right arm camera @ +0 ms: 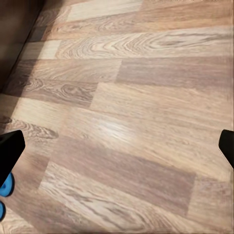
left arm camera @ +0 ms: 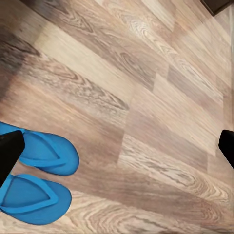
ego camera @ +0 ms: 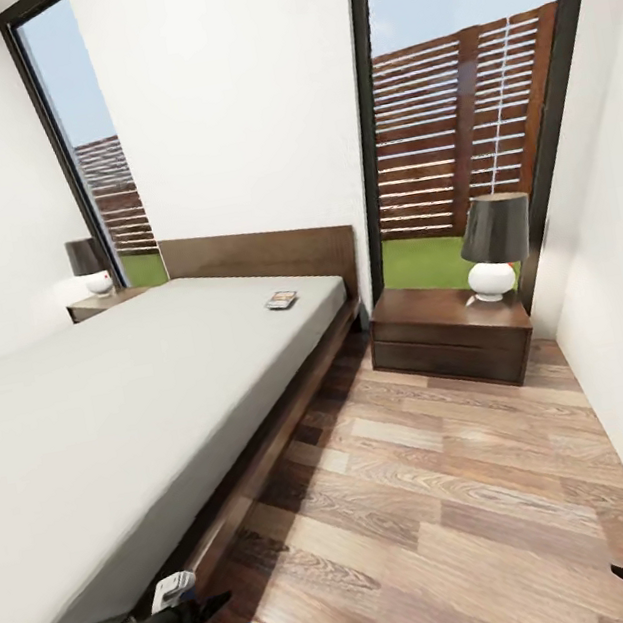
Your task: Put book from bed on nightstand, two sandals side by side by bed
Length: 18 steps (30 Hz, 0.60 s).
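Sandals (left arm camera: 36,175) lying paired beside bed (ego camera: 116,415); book (ego camera: 281,300) still waiting on mattress, far nightstand (ego camera: 452,334) topped by a lamp; both jaws spread, released.

black arms with white-grey housings, tapered black fingers (ego camera: 204,607)

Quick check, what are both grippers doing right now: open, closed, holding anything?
Left gripper: open, jaws spread wide over the floor, holding nothing; the sandals lie beside one jaw.
Right gripper: open, jaws wide apart, empty.
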{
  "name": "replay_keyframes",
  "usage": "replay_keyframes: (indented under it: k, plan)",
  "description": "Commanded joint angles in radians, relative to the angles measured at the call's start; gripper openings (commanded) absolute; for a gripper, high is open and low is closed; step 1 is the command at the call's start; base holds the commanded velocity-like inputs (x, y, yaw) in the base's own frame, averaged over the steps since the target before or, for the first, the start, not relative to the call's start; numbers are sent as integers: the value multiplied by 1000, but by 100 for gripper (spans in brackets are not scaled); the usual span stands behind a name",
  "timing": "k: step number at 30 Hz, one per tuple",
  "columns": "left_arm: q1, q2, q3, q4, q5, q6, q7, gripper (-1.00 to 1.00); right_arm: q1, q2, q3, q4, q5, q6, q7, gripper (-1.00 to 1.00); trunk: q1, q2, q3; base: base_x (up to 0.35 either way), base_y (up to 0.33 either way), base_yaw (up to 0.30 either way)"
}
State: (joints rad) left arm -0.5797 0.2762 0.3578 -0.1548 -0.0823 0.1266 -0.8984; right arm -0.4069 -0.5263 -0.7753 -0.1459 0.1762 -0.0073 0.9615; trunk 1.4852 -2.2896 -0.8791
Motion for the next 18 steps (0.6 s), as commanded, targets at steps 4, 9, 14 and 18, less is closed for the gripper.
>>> replay_keyframes:
  k: [4,9,14,18]
  plan:
    - [0,0,8,-2,-9,8,-5,100,-1,0,-9,0,11,-1,3,100,0,0,-1,0,0,-253]
    - [0,-23,6,0,-10,3,27,100,-1,3,-8,0,11,-2,3,100,0,0,-1,0,0,-240]
    - [0,-124,4,74,-16,-102,345,100,-1,29,-7,2,11,-12,2,100,0,0,-1,0,0,-185]
    - [13,-159,1,123,-19,-148,447,100,-1,48,-7,3,12,-12,2,100,0,0,-1,0,0,-138]
